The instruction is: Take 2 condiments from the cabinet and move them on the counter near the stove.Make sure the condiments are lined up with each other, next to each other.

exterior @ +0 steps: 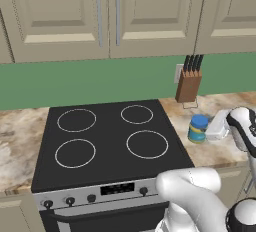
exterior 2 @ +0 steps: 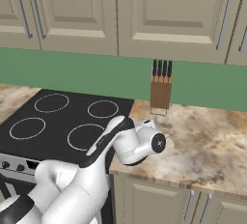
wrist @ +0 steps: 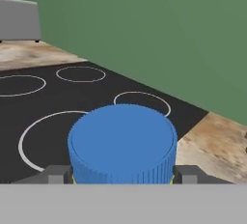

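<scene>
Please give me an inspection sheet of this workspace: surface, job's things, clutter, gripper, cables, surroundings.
Surface: marbled counter right of the stove, bare apart from the items below.
Job's things: blue jar upright on the counter beside the cooktop; second condiment: nothing seen.
Clutter: knife block at the wall behind the jar.
Gripper: gripper at the jar, one finger on each side of its lid; contact cannot be told.
Cables: nothing seen.
Surroundings: cream wall cabinets, green backsplash.
</scene>
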Tool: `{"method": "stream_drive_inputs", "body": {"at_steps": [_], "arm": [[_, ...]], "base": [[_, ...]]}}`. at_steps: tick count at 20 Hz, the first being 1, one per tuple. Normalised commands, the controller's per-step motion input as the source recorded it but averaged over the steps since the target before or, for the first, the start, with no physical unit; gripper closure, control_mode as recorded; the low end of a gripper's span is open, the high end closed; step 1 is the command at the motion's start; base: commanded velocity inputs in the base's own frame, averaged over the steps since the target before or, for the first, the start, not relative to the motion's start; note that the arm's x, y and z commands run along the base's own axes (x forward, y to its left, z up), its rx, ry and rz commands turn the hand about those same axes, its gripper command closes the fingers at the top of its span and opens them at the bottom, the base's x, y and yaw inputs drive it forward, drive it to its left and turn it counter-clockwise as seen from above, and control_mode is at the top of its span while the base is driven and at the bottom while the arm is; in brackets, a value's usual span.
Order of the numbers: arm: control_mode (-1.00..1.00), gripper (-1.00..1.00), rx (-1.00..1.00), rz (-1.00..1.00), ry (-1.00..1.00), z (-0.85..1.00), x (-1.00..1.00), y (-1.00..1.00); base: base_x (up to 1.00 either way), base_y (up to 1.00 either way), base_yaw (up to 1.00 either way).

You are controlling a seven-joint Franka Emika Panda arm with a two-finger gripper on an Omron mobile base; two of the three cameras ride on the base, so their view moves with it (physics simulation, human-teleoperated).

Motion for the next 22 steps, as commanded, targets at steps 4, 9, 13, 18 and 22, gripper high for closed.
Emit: {"method": "stream_drive_inputs", "body": {"at_steps": [4, 9, 13, 18, 22], "arm": [[-1.00, 1.00, 0.01, 0.00, 0.02, -0.34, 0.31, -0.09], [-1.00, 1.00, 0.00, 0.00, 0.01, -0.36, 0.28, -0.07], [-1.00, 1.00, 0.00, 0.00, 0.06, -0.31, 0.26, -0.09], [-1.00, 1.00, 0.00, 0.00, 0.07, -0.29, 0.18, -0.04], [-1.00, 1.00, 0.00, 0.00, 0.01, -0.25, 0.05, -0.05]], "base": [[0.00, 0.00, 0.00], [0.00, 0.00, 0.00], [0.00, 0.00, 0.00], [0.00, 0.00, 0.00], [0.00, 0.00, 0.00]]}}
